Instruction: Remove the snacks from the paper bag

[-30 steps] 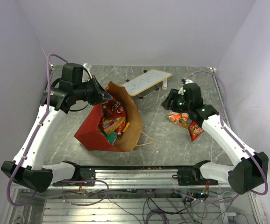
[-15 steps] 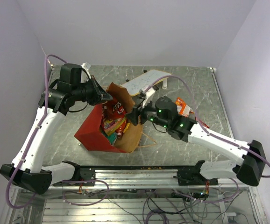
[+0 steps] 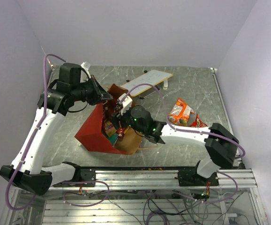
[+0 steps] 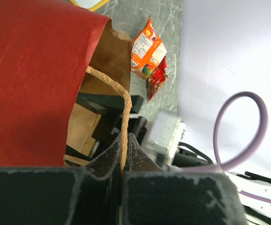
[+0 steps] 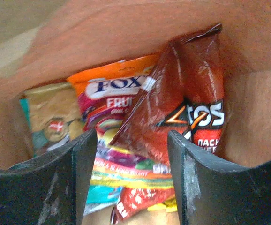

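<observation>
The grey marbled surface [image 3: 191, 84] carries a large paper bag, red outside and brown kraft inside [image 3: 91, 136], with its mouth open toward the right arm. The white left arm [image 3: 39, 133] has the bag's far rim: its jaws are closed on the thin twisted handle [image 4: 124, 101]. That hold needs to be firm and high so the mouth gapes.

The white right arm [image 3: 187, 133] reaches into the mouth, its jaws open and empty. Straight ahead of them the red foil Doritos chip packet [image 5: 191, 108] leans on the brown wall. I judge this the one to pick: go lower, straddle its crinkled upper half, and close on foil only, not on the kraft behind.

Beside it lie an orange-topped Fox's fruit candy pack [image 5: 114, 91] and a gold-brown packet [image 5: 51, 117]. Two snacks are already out on the surface to the right, an orange-and-white packet [image 3: 181, 112] and, just beside it, a small red packet [image 3: 199, 123].
</observation>
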